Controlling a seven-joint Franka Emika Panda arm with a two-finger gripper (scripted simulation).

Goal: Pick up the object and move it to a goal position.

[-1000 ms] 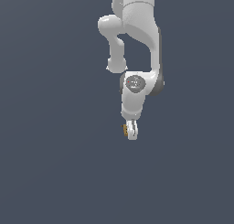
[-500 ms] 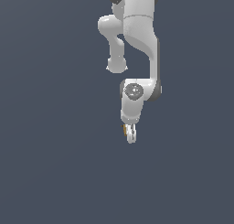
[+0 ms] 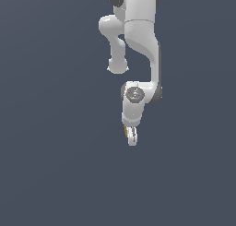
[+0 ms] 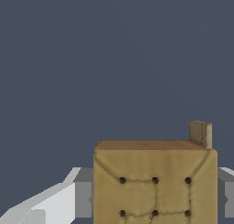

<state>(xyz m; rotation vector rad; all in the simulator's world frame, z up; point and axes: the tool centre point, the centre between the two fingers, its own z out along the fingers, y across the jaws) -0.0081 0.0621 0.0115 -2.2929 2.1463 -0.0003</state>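
Downward-pointing hand [image 3: 132, 138] around block [image 4: 154, 184].

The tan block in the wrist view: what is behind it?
Behind the tan block only flat grey-blue background shows. The end effector grips its sides; both grey fingers show. The block hides whatever lies directly behind it.

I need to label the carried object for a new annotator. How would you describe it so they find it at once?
Follow the white arm down to its gripper. Between the fingers sits a tan-yellow block, the only coloured thing there, with dark dots gridded on one face.
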